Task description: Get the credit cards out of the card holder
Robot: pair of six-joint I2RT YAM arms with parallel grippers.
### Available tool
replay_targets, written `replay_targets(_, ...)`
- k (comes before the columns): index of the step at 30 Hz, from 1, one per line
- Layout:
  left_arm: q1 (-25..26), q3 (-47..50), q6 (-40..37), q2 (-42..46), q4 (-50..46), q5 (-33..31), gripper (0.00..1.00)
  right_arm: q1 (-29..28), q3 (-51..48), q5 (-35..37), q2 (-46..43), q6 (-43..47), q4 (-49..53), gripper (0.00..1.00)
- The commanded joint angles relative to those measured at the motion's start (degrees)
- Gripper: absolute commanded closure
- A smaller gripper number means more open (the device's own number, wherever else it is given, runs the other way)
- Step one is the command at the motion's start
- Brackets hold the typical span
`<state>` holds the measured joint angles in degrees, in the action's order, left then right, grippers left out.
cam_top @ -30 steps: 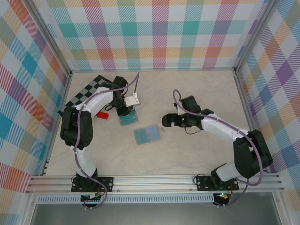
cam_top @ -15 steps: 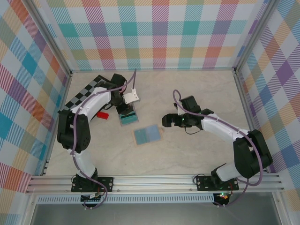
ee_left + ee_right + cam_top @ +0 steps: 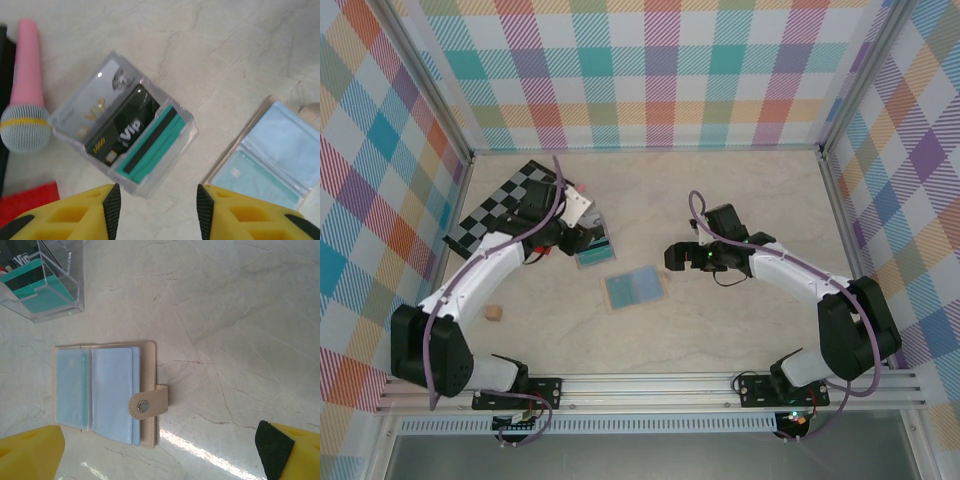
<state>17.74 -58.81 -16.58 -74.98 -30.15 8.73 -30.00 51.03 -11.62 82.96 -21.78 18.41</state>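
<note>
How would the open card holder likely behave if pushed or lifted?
The card holder lies open and flat on the smooth table, so it would probably slide, not tip. Its thin sleeves and snap tab suggest it flops when lifted.

Card holder (image 3: 634, 288) lies open mid-table, blue panels up. The clear card box (image 3: 595, 250) sits near its 11 o'clock, with the left gripper (image 3: 578, 240) right against it. Right gripper (image 3: 672, 257) hangs at the holder's 2 o'clock, not touching. Checkered board (image 3: 498, 207) is out at 10, little tan block (image 3: 494, 314) at 9.
</note>
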Motion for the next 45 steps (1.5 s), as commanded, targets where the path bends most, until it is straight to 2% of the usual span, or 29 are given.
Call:
replay_targets(1, -0.68, 5.73, 13.52, 5.55, 4.01, -2.90, 0.49, -3.36, 2.92, 2.93, 0.24, 0.33, 1.99, 0.01)
replay_targets(5, -0.86, 14.12, 20.54, 12.29, 8.07, -3.59, 0.37, -9.85, 6.45, 7.54, 2.45, -0.25, 4.92, 0.01)
replay_targets(9, -1.12, 20.75, 28.81, 18.73, 11.42, -8.35, 0.21, -15.83, 11.54, 11.86, 7.96, -2.52, 8.94, 0.01)
replay_targets(11, -1.13, 22.68, 33.13, 20.99, 10.73, -11.48, 0.14, -18.59, 14.15, 13.22, 11.32, -3.72, 10.61, 0.02)
replay_targets(13, -1.13, 23.21, 35.81, 21.73, 8.99, -12.74, 0.12, -20.89, 16.27, 14.28, 14.29, -4.77, 11.84, 0.02)
replay_targets(14, -1.13, 23.00, 37.94, 21.60, 7.62, -13.94, 0.06, -21.98, 17.53, 15.11, 15.77, -5.38, 12.90, 0.02)
replay_targets(15, -1.13, 22.82, 40.04, 21.27, 6.57, -14.64, 0.04, -22.98, 19.01, 15.99, 17.51, -5.92, 14.14, 0.03)
replay_targets(19, -1.13, 23.00, 42.57, 18.96, 5.47, -12.45, 0.05, -25.86, 24.43, 19.26, 23.22, -7.56, 19.72, 0.03)
replay_targets(24, -1.13, 23.48, 40.40, 16.59, 4.45, -12.67, 0.07, -27.29, 28.94, 20.03, 28.18, -8.99, 24.20, 0.05)
replay_targets(28, -1.13, 23.81, 40.41, 16.72, 4.30, -13.39, 0.05, -27.34, 32.05, 21.47, 31.29, -9.42, 27.25, 0.06)
replay_targets(32, -1.13, 24.32, 43.55, 16.60, 4.59, -13.45, 0.01, -27.37, 35.21, 23.06, 34.19, -9.50, 29.56, 0.07)
replay_targets(38, -1.15, 21.69, 44.61, 11.91, 0.56, -14.99, 0.00, -27.29, 37.36, 24.70, 36.93, -10.20, 31.21, 0.06)
replay_targets(45, -1.13, 20.22, 45.71, 8.02, 1.12, -10.42, 0.00, -26.56, 35.40, 24.71, 37.77, -10.74, 30.32, 0.11)
